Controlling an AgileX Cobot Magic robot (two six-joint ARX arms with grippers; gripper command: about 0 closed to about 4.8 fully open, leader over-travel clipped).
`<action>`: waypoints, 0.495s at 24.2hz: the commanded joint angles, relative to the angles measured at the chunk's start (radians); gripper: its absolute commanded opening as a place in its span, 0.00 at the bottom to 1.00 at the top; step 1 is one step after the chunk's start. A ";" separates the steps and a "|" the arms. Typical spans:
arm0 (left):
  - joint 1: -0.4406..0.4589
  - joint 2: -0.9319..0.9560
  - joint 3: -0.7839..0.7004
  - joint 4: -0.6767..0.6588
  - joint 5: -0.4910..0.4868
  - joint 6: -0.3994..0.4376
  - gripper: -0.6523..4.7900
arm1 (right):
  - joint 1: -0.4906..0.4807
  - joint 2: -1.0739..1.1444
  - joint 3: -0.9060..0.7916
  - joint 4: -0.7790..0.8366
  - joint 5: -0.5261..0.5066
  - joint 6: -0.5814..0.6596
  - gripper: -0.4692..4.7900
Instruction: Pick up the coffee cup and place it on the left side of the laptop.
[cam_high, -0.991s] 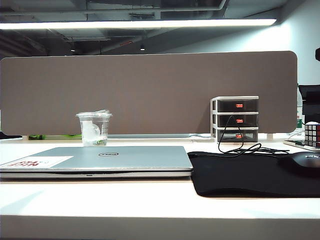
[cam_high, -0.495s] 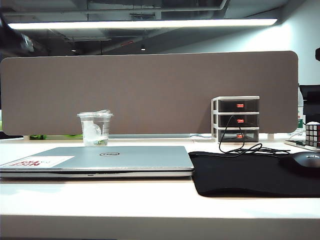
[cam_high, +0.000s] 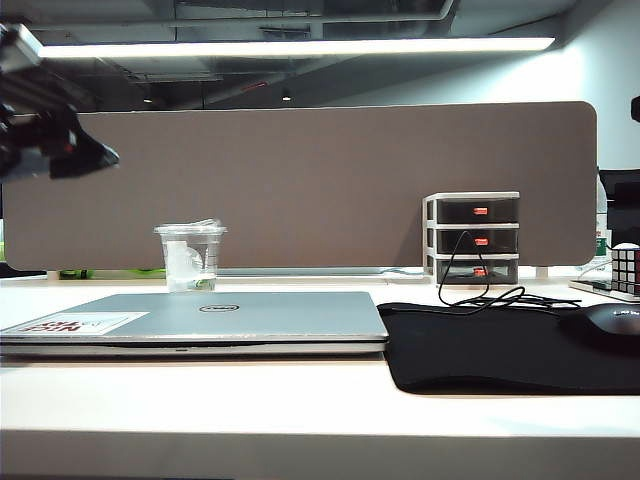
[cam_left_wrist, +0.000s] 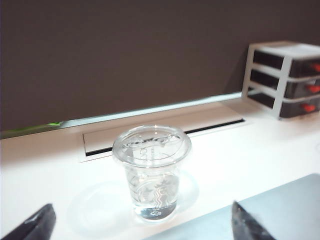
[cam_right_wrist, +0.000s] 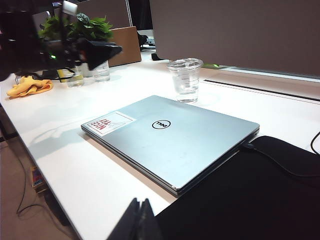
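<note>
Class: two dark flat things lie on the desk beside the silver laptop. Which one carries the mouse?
The black mouse mat, right of the laptop, carries the mouse. The three-drawer organiser stands behind it, apart.

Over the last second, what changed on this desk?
The left gripper swung into the exterior view at upper left, jaws open and holding nothing, above and left of the coffee cup. The cup, laptop and right gripper, jaws together, stayed put.
</note>
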 joint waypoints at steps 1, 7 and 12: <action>0.007 0.105 0.091 0.011 0.054 0.027 1.00 | 0.000 -0.001 -0.006 0.010 -0.001 -0.005 0.09; 0.007 0.335 0.285 0.009 0.100 0.026 1.00 | 0.000 -0.001 -0.006 0.010 -0.001 -0.005 0.09; 0.004 0.441 0.387 0.003 0.150 0.007 1.00 | 0.000 -0.001 -0.006 0.009 -0.001 -0.007 0.09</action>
